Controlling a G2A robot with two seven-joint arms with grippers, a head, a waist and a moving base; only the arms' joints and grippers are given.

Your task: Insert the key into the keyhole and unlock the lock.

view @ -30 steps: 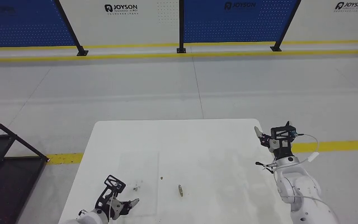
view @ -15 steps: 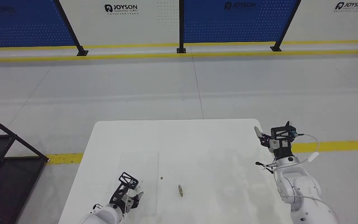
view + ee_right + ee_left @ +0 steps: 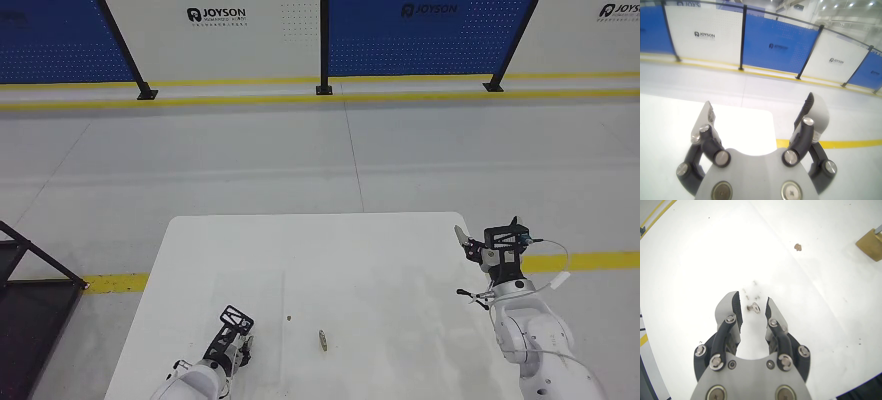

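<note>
— closing here, what might fail?
— left gripper (image 3: 752, 295), jaws narrowly apart, straddles the flat key (image 3: 754, 308) on the table (image 3: 696, 256); either side could nudge it aside, missing the pinch. padlock (image 3: 869, 247) lies well apart.

**A:** What surrounds the white bench (image 3: 400, 250)?

**B:** A pale, glossy floor (image 3: 300, 160) on every side. At twelve o'clock there is a fence of blue panels (image 3: 430, 40) and white panels (image 3: 200, 50) on black posts (image 3: 323, 50). A yellow line (image 3: 250, 100) runs along its foot.

**A:** Anything nearer?

**B:** A yellow stripe (image 3: 590, 262) lies at three o'clock and another at nine. A black frame (image 3: 42, 255) also stands on the floor at nine. Ceiling lamps (image 3: 851, 4) glow high beyond the fence.
</note>
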